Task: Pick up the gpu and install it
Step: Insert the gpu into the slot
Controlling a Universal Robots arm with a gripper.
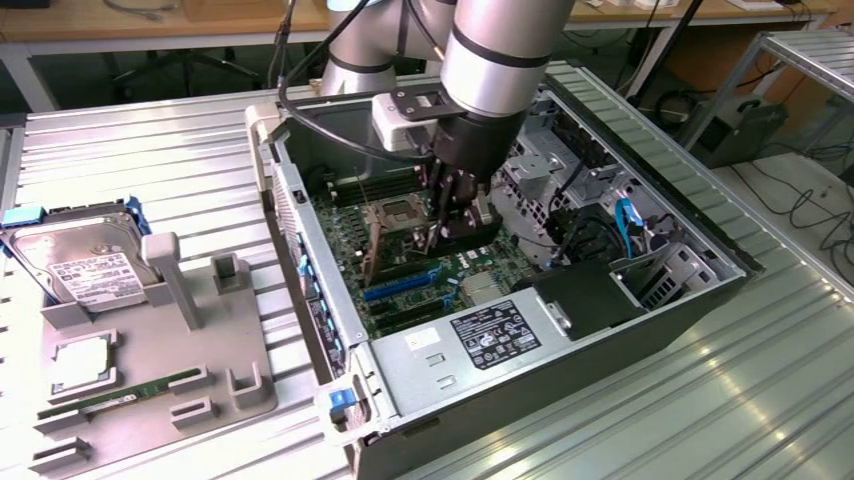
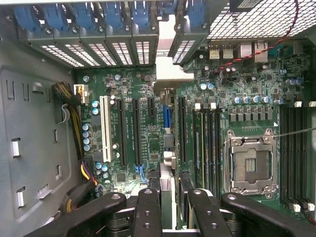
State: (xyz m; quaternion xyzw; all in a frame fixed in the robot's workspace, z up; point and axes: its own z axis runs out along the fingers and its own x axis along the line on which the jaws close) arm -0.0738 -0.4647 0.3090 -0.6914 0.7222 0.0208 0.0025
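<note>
My gripper (image 1: 447, 225) reaches down into the open computer case (image 1: 314, 300), over the motherboard (image 1: 400, 275). It is shut on the gpu (image 1: 400, 250), which stands on edge above the expansion slots. In the wrist view the gpu (image 2: 168, 148) shows edge-on, running from between my fingers (image 2: 148, 212) towards the rear slot openings. Its silver end bracket (image 2: 170, 74) lies close to the open slot gap in the case's back wall. The black and blue expansion slots (image 2: 136, 131) lie beside the card. I cannot tell whether the card's edge touches a slot.
An empty CPU socket (image 2: 252, 165) and memory slots (image 2: 210, 143) lie beside the card. A flat metal panel with a label covers the case's near side. On the exterior view's left, a grey fixture tray (image 1: 240, 330) holds a hard drive (image 1: 80, 260) and a green memory stick (image 1: 114, 400).
</note>
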